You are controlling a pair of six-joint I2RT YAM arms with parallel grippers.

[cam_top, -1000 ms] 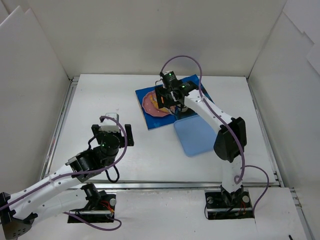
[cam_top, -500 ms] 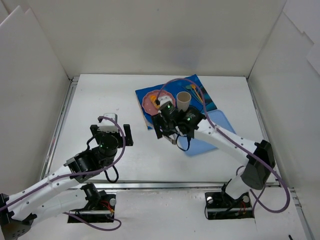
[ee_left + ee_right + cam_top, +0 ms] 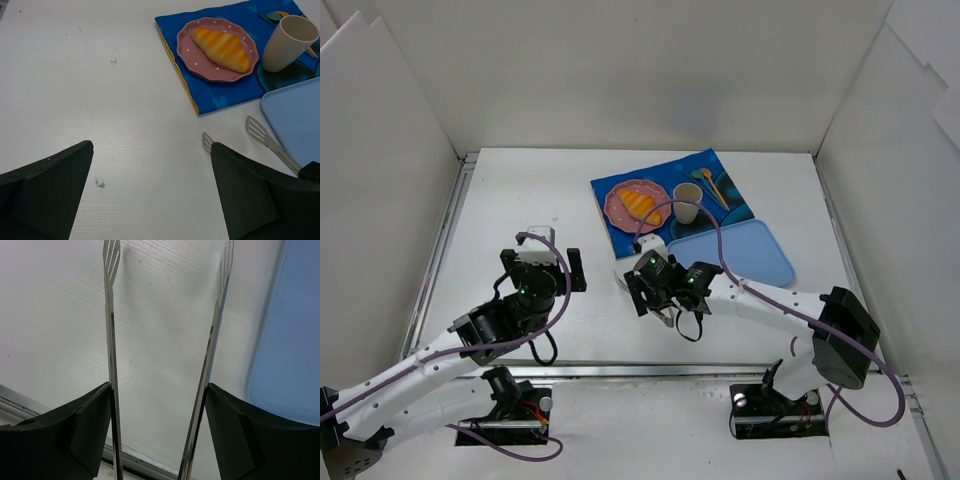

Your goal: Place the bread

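Note:
The bread (image 3: 640,206), a golden-orange croissant, lies on the pink plate (image 3: 619,201) on the blue mat (image 3: 620,238) at the back; the left wrist view shows it (image 3: 221,42) on that plate (image 3: 186,54). My right gripper (image 3: 652,290) is over the near middle of the table, well in front of the plate. It holds metal tongs (image 3: 111,315), whose arms lie spread against its fingers (image 3: 90,425) with nothing between the tips. The tong tips show in the left wrist view (image 3: 256,129). My left gripper (image 3: 542,262) is open and empty at the left (image 3: 152,145).
A beige cup (image 3: 687,204) stands beside the plate on the mat, with spoons (image 3: 708,184) behind it. A light blue tray (image 3: 748,257) lies right of the mat's front corner. The table's front rail (image 3: 30,400) is close in front of my right gripper. White walls surround the table.
My right arm has drawn back from over the pink plate to the near middle of the table, still holding the tongs. The bread now lies uncovered on the plate. The left arm has not moved.

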